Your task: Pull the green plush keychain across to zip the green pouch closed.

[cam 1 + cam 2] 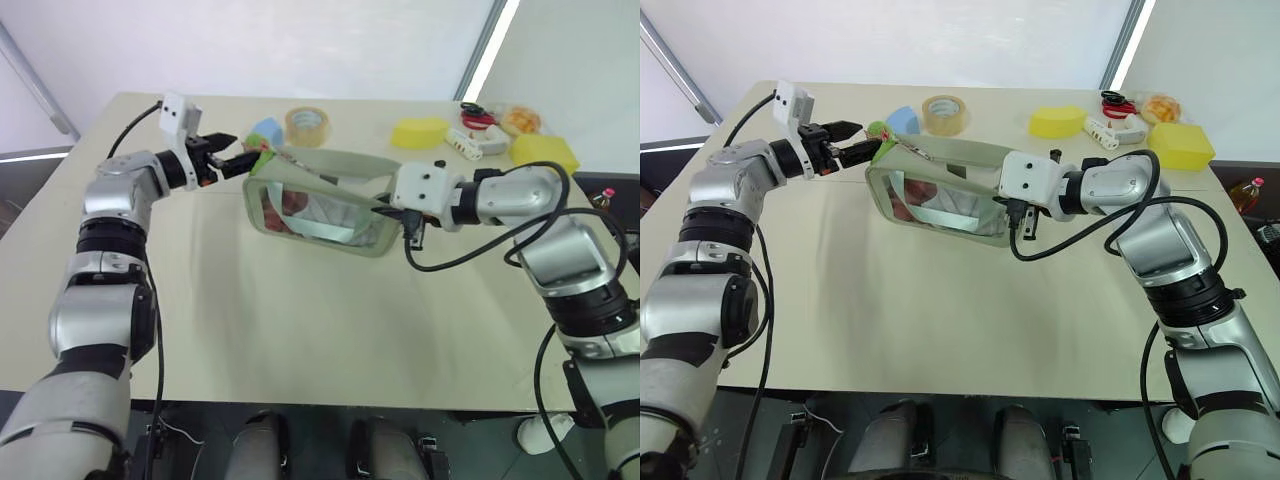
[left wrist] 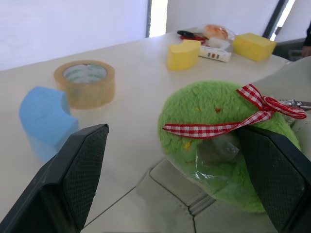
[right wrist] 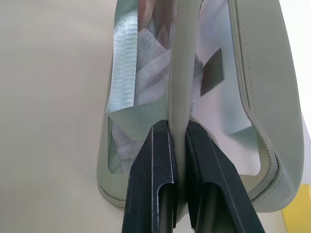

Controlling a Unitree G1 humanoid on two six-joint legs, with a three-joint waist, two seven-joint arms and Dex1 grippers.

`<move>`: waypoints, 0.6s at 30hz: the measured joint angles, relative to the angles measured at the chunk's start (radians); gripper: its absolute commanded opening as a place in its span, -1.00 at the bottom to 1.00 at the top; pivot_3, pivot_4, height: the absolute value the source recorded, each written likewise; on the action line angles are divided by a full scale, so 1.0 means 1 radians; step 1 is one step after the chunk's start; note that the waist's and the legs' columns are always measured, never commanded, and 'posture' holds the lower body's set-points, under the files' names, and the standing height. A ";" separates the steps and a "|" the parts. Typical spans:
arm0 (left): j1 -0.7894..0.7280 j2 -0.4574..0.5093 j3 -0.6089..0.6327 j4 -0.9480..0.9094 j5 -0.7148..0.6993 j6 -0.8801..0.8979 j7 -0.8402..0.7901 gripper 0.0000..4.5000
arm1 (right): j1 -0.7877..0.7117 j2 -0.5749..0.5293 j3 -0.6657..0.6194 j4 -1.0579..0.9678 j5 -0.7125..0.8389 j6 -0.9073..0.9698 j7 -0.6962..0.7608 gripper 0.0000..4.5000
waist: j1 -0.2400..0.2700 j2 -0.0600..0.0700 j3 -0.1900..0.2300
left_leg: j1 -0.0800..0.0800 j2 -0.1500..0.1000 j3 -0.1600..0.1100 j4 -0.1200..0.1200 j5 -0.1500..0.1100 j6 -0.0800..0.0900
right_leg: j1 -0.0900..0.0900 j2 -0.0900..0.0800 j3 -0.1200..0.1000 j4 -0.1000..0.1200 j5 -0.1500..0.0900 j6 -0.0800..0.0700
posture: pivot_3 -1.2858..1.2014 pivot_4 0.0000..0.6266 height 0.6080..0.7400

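The green pouch stands on its long edge in the middle of the table, its clear window facing me with red and white contents behind it. My right gripper is shut on the pouch's upper wall at its right end. The green plush keychain, a fuzzy lime ball with a red checked ribbon, hangs at the pouch's top left corner. My left gripper is open and level. In the left wrist view its right finger overlaps the keychain at its ribbon, and the left finger stands well clear of it.
Behind the pouch lie a blue block and a tape roll. Two yellow blocks and several small items sit at the back right. A bottle stands off the table's right edge.
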State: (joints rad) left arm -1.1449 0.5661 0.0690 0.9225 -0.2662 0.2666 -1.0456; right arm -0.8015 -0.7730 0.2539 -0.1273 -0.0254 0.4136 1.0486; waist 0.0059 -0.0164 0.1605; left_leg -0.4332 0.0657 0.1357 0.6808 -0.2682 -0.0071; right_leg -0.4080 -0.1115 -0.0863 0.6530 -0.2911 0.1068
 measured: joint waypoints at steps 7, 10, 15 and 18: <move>0.001 -0.014 0.005 -0.003 0.005 0.014 -0.038 0.01 | 0.000 0.005 0.000 -0.005 0.000 0.012 0.000 -1.00 | 0.000 0.000 0.000 | 0.000 0.000 0.000 0.000 0.000 0.000 | 0.000 0.000 0.000 0.000 0.000 0.000 | 0.03 -0.52 1.00; 0.002 -0.020 0.008 -0.024 -0.005 0.032 -0.054 -0.69 | 0.000 0.007 0.000 -0.005 -0.001 0.011 -0.001 -1.00 | -0.002 0.000 0.000 | 0.000 0.000 0.000 0.000 0.000 0.000 | 0.000 0.000 0.000 0.000 0.000 0.000 | 0.03 -0.52 1.00; 0.001 -0.014 0.026 -0.030 -0.003 0.026 -0.048 -0.99 | -0.001 0.014 0.000 0.001 -0.005 0.008 -0.011 -1.00 | -0.003 0.000 0.000 | 0.000 0.000 0.000 0.000 0.000 0.000 | 0.000 0.000 0.000 0.000 0.000 0.000 | 0.03 -0.52 1.00; -0.010 0.003 0.026 -0.030 -0.002 0.025 -0.043 -0.99 | -0.005 0.022 0.001 0.014 -0.011 -0.004 -0.015 -1.00 | -0.009 0.000 0.000 | 0.000 0.000 0.000 0.000 0.000 0.000 | 0.000 0.000 0.000 0.000 0.000 0.000 | 0.03 -0.52 1.00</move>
State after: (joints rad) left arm -1.1546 0.5688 0.0954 0.8922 -0.2686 0.2918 -1.0889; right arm -0.8064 -0.7515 0.2545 -0.1137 -0.0360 0.4099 1.0333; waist -0.0036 -0.0164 0.1605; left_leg -0.4331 0.0657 0.1354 0.6805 -0.2681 -0.0071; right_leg -0.4082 -0.1115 -0.0863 0.6532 -0.2911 0.1068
